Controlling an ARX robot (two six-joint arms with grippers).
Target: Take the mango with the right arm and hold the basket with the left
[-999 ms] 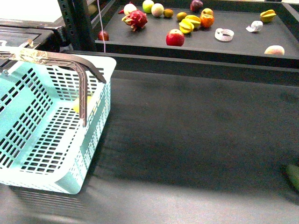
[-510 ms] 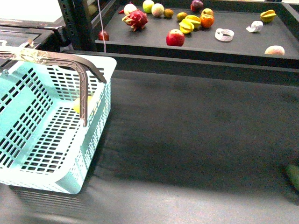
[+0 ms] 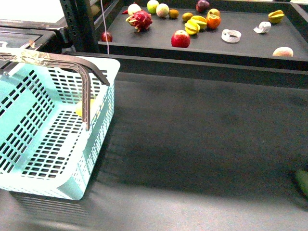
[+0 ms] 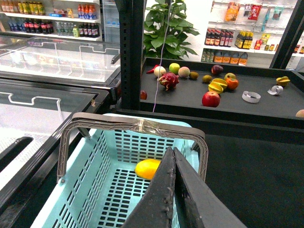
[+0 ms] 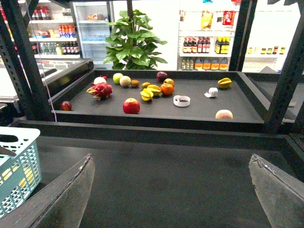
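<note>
The turquoise basket [image 3: 29, 144] stands at the left of the dark table, its grey-brown handles [image 3: 72, 62] raised. The yellow mango [image 3: 84, 107] lies inside it on the floor, against the far wall. In the left wrist view my left gripper [image 4: 172, 151] is shut and empty. It is held level, high up and short of the basket, with the mango [image 4: 148, 168] well beyond and below its tip and the handle [image 4: 133, 124] further off. My right gripper [image 5: 171, 157] is open and empty over bare table. The basket's corner [image 5: 16, 166] is far off to its side. Neither gripper shows in the front view.
A raised black tray [image 3: 154, 45] at the back holds a red apple [image 3: 180, 38], a dragon fruit [image 3: 139, 20], star fruits [image 3: 195, 24], a peach-coloured fruit [image 3: 282, 52] and other fruit. A green object [image 3: 303, 182] pokes in at the right edge.
</note>
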